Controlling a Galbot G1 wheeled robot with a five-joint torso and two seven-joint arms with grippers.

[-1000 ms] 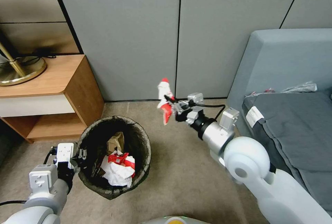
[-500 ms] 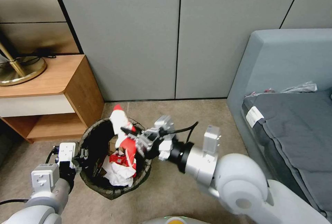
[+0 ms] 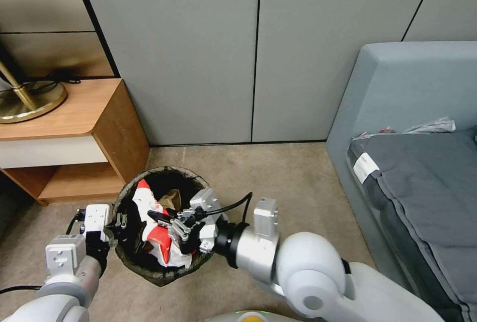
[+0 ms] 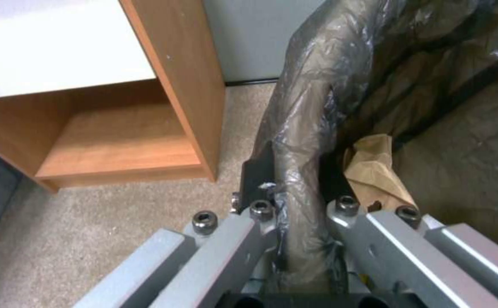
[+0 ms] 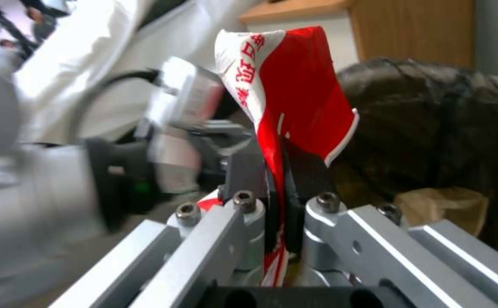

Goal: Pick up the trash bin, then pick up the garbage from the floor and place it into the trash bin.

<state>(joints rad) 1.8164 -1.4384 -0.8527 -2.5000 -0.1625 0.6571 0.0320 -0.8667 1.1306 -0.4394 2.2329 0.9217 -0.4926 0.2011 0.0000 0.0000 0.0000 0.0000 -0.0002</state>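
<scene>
The trash bin [image 3: 199, 187], lined with a dark bag, stands on the carpet at lower left. My left gripper [image 3: 117, 222] is shut on its left rim; in the left wrist view the gripper [image 4: 294, 188] pinches the bag-covered rim [image 4: 306, 107]. My right gripper [image 3: 160, 215] reaches over the bin's mouth, shut on a red-and-white wrapper. Close up, the right gripper [image 5: 283, 171] clamps the wrapper [image 5: 300, 90] upright. More garbage lies inside the bin: a brown paper bag [image 3: 172, 198] and crumpled white paper [image 3: 180, 260].
A wooden nightstand [image 3: 74, 128] with a brass lamp base [image 3: 30, 99] stands just left of the bin. A grey sofa [image 3: 412, 163] fills the right side. Grey wall panels [image 3: 198, 53] close the back. Bare carpet [image 3: 283, 178] lies between bin and sofa.
My right arm has swung left and down with the wrapper, from mid-air over the carpet to the bin's mouth. The left gripper and the bin have stayed put.
</scene>
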